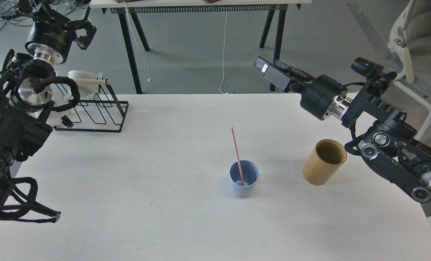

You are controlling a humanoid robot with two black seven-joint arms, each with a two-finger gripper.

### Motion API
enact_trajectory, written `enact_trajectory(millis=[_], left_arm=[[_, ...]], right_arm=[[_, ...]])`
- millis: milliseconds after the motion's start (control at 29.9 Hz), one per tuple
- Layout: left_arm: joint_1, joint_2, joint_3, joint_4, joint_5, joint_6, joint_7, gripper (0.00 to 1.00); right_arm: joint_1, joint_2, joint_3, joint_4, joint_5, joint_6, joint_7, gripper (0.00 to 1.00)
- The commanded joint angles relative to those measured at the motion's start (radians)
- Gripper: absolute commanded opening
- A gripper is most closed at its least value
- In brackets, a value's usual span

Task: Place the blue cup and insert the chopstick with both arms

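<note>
The blue cup [243, 179] stands upright on the white table [164, 152], right of centre. The pink chopstick [236, 152] stands in it with its lower end on the cup's bottom, and it leans up to the left, free of any gripper. My right gripper [268, 68] is high above the table's far edge, well up and to the right of the cup, its fingers a little apart and empty. My left gripper [85, 33] is raised at the far left, above the wire rack, open and empty.
A tan bamboo-coloured cylinder holder [324, 162] stands to the right of the cup, under my right arm. A black wire rack [96, 110] with a beige rod stands at the table's back left. A chair [414, 47] is off the table's right side.
</note>
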Motion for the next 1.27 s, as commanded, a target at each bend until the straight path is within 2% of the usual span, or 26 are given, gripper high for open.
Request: enact_trajectory(millis=[0, 201, 434, 635, 735, 869, 1036, 1237], left_arm=[[-0.003, -0.006, 0.002, -0.001, 0.0, 0.0, -0.001, 1.0], [-0.003, -0.007, -0.002, -0.001, 0.0, 0.0, -0.001, 1.0], [-0.001, -0.035, -0.006, 0.0, -0.001, 0.0, -0.004, 1.0], [-0.003, -0.056, 0.008, 0.006, -0.006, 0.0, -0.044, 1.0], [-0.011, -0.06, 0.008, 0.006, -0.006, 0.0, -0.044, 1.0], [-0.014, -0.061, 0.002, 0.005, -0.012, 0.0, -0.044, 1.0], [-0.004, -0.09, 0.002, 0.002, -0.043, 0.0, -0.044, 1.0], [0.011, -0.095, -0.005, -0.001, -0.077, 0.0, -0.041, 1.0]], right_arm=[[0.062, -0.01, 0.042, -0.07, 0.173, -0.003, -0.001, 0.99], [0.094, -0.009, 0.156, -0.233, 0.417, 0.002, 0.001, 1.0], [0.129, 0.0, 0.161, -0.437, 0.831, 0.04, 0.036, 1.0], [0.137, 0.03, 0.194, -0.572, 1.136, 0.074, 0.03, 1.0], [0.142, 0.066, 0.219, -0.639, 1.291, 0.122, 0.031, 1.0], [0.143, 0.102, 0.256, -0.691, 1.371, 0.155, 0.034, 1.0], [0.145, 0.146, 0.283, -0.751, 1.434, 0.27, 0.034, 1.0], [0.16, 0.148, 0.287, -0.753, 1.434, 0.283, 0.036, 1.0]])
